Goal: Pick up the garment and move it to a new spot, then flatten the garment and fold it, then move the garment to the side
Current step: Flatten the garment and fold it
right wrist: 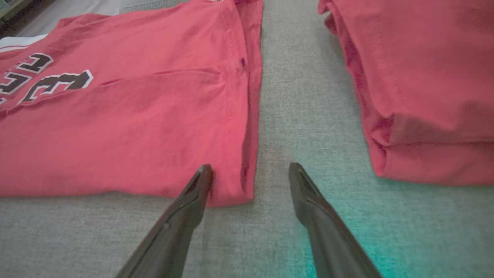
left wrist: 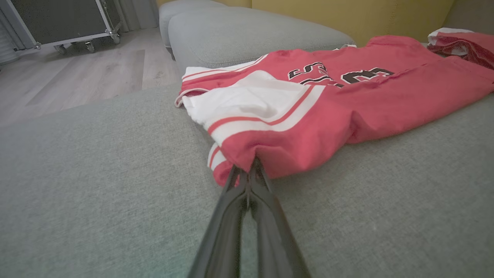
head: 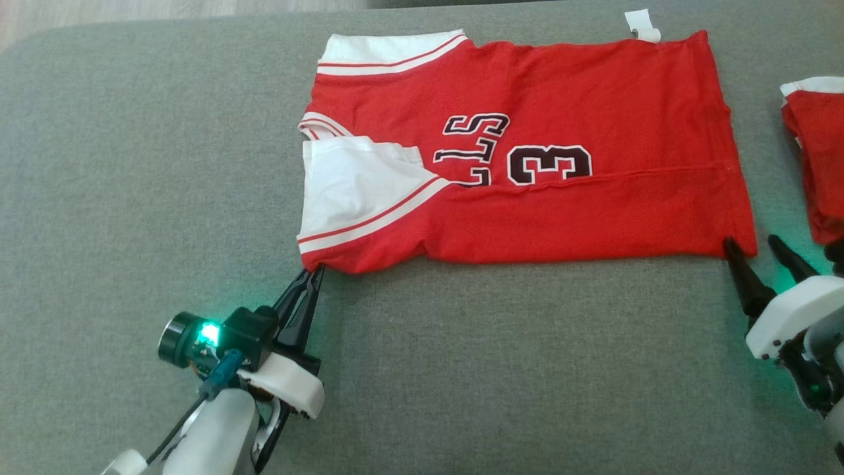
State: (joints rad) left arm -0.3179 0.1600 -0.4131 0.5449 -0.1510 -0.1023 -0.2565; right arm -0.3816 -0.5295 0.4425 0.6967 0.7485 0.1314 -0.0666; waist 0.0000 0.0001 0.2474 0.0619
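Note:
The garment (head: 560, 204) is a red jersey with white striped sleeves and dark lettering, lying partly folded on the grey cushion (head: 165, 198). My left gripper (head: 315, 272) is shut on the jersey's near left corner, at the sleeve end; the left wrist view shows the red cloth (left wrist: 293, 131) pinched between the closed fingertips (left wrist: 247, 172). My right gripper (head: 752, 243) stands open at the near right corner. In the right wrist view its left finger (right wrist: 200, 181) lies over the hem corner (right wrist: 231, 193) while the right one rests on bare cushion.
A second folded red garment (head: 817, 165) lies at the right edge, close beside my right gripper (right wrist: 424, 96). A small white tag (head: 643, 26) sits past the jersey's far edge. Wooden floor and a wheeled case (left wrist: 61, 23) lie beyond the cushion.

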